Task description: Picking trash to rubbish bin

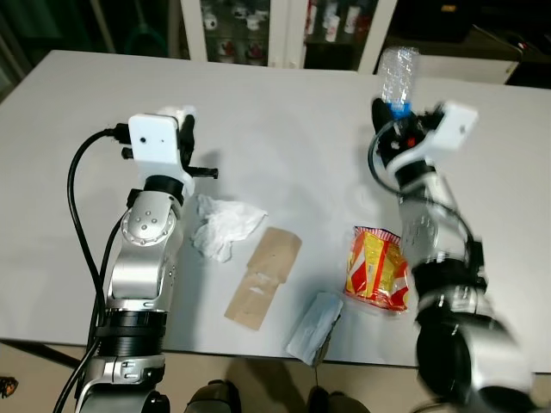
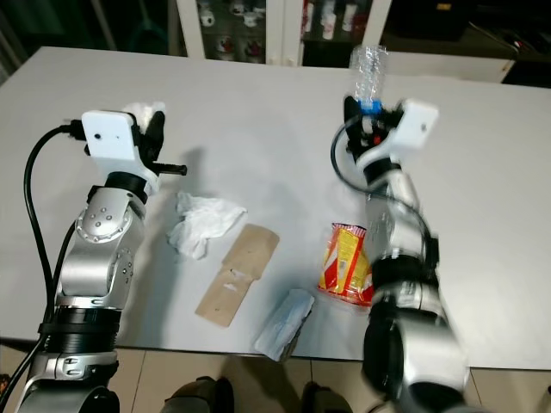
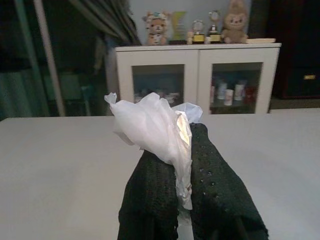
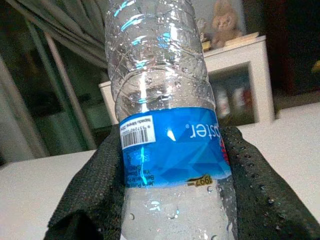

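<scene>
My right gripper (image 1: pixel 394 120) is raised over the right side of the white table (image 1: pixel 284 112) and is shut on a clear plastic bottle (image 1: pixel 399 76) with a blue label (image 4: pixel 172 145); the bottle sticks up out of the fingers. My left gripper (image 1: pixel 186 129) is lifted over the left side and is shut on a white tissue wad (image 3: pixel 157 131), which pokes out from between the black fingers (image 3: pixel 215 190). Still lying on the table are a crumpled white tissue (image 1: pixel 222 225), a brown cardboard piece (image 1: pixel 263 275), a red and yellow snack bag (image 1: pixel 375 268) and a grey-blue wrapper (image 1: pixel 313 325).
A white cabinet with glass doors (image 1: pixel 284 30) stands beyond the table's far edge, with small figures on top (image 3: pixel 195 30). The table's near edge runs just below the wrapper. Dark furniture (image 1: pixel 482 34) sits at the back right.
</scene>
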Robot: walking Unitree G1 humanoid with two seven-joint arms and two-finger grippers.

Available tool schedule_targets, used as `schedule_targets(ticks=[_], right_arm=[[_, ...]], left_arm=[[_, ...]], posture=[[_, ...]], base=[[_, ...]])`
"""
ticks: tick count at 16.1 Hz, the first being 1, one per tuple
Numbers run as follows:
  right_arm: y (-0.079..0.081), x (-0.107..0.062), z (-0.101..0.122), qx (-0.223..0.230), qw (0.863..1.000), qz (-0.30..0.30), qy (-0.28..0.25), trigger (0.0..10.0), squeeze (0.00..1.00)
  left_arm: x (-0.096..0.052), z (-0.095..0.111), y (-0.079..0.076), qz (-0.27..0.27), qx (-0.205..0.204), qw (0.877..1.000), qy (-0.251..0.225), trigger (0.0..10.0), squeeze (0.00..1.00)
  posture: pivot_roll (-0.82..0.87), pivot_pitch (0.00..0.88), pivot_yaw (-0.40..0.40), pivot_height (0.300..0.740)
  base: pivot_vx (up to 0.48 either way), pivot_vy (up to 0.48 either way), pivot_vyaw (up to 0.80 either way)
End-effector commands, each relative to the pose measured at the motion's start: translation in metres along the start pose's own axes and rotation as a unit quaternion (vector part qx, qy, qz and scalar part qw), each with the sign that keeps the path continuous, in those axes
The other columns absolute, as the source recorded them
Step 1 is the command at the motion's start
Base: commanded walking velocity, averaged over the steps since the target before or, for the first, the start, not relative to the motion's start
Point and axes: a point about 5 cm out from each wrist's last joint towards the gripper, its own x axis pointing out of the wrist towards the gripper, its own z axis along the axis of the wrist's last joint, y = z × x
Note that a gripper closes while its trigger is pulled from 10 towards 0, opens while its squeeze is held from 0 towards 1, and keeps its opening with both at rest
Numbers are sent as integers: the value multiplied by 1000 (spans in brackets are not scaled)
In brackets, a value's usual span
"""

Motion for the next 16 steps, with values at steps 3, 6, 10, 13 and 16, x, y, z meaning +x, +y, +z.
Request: schedule_targets(ticks=[3,6,10,13,16], right_arm=[[-4,-18,13,-70,995,-59,-40,10000,0],[-5,-35,2,-61,995,-82,-18,10000,0],[0,-45,-10,-64,994,-92,13,10000,0],[5,-49,-15,-57,994,-93,28,10000,0],[4,-49,-14,-55,993,-99,30,10000,0]], left_arm=[[-4,-11,2,10,14,1000,4,10000,0],[-14,-32,-12,-7,23,999,33,10000,0],[-19,-40,-24,-20,17,999,37,10000,0],[-19,-44,-31,-34,19,999,37,10000,0],[-18,-43,-32,-31,19,999,35,10000,0]], posture=[[28,5,-20,740],[15,0,-21,740],[13,0,-26,740],[17,0,-35,740],[14,0,-40,740]], base=[[0,0,0],[0,0,0],[0,0,0],[0,0,0],[0,0,0]])
